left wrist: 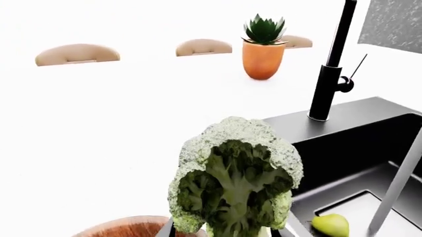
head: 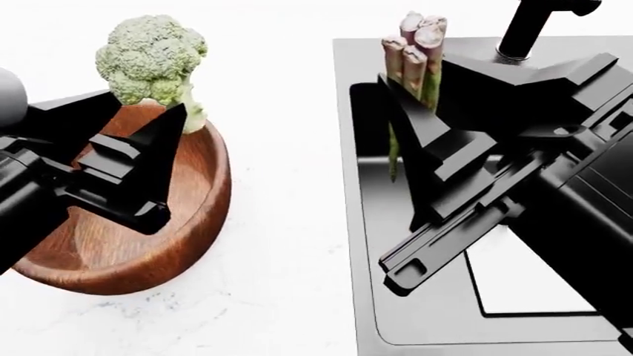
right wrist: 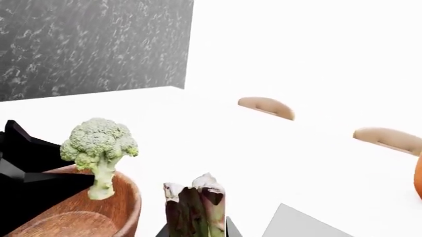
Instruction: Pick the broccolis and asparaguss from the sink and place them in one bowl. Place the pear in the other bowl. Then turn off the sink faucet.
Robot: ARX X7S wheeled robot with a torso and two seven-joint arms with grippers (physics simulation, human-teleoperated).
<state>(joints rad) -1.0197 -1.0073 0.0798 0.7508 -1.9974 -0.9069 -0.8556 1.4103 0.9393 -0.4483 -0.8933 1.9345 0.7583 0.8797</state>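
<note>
Head view: the left gripper [head: 163, 141] has its fingers [head: 148, 148] clenched on the broccoli [head: 153, 55], held stem-down over the far rim of the wooden bowl [head: 188, 222], which sits on the white surface [head: 287, 297] at about 8 o'clock. The right gripper [head: 411, 104] grasps the asparagus [head: 416, 52] — spears upright, tips down — above the far left corner of the sink [head: 361, 245], at 12 o'clock. The black faucet [head: 524, 30] stands at the sink's far rim, at 1 o'clock.

Left wrist view: the broccoli [left wrist: 237, 180] fills the near foreground, underside toward the camera; the fingers are mostly hidden under it. A sliver of the bowl's rim [left wrist: 125, 227] shows beside it. Beyond, the faucet [left wrist: 329, 74] rises from the sink's rim [left wrist: 310, 123], its small lever out to the side. The pear [left wrist: 329, 224] lies on the sink floor. A potted succulent [left wrist: 264, 47] stands farther off on the surface.

Right wrist view: the asparagus [right wrist: 194, 205] stands up close, ends cut flat. The broccoli [right wrist: 99, 148] hangs over the bowl [right wrist: 99, 212], stem touching or just above the rim — I cannot tell which.
</note>
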